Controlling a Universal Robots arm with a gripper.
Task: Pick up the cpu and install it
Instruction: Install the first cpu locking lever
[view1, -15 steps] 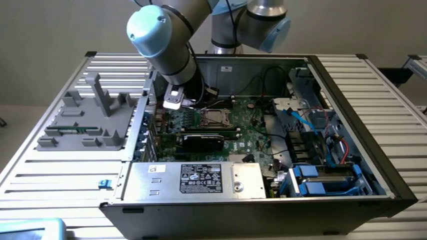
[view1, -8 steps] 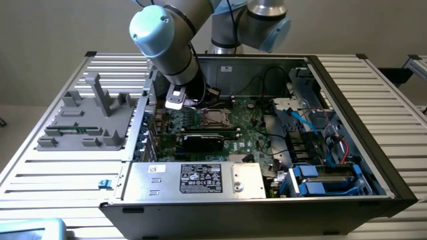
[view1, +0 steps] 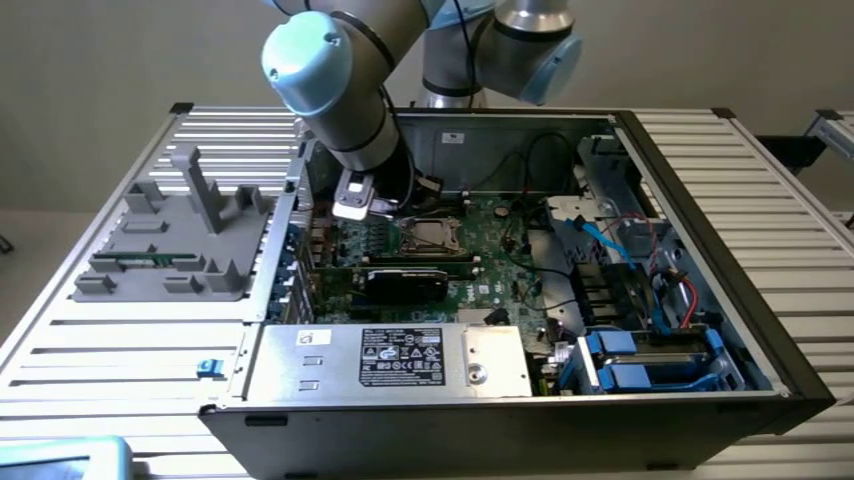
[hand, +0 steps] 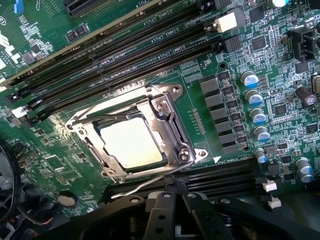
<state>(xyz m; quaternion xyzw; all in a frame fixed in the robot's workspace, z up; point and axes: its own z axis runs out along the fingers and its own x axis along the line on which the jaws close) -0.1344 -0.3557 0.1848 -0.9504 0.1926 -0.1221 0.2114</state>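
1. The gripper (hand: 175, 200) is shut and holds nothing. It hangs low over the green board (hand: 65, 175).
2. The cpu (hand: 131, 145) lies flat inside the metal frame (hand: 165, 107) on the board, just beside the gripper tips.
3. I think the cpu is light, stiff, slippery and easy to hurt. Its side edges look like the best place to hold it.

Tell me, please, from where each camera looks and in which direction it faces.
Exterior view: sits high off the arm and looks down into the open computer case; the arm reaches in from the far side.
Wrist view: sits on the wrist and looks down from close by at the motherboard; the shut gripper shows.
Shared: the socket, where the cpu lies.
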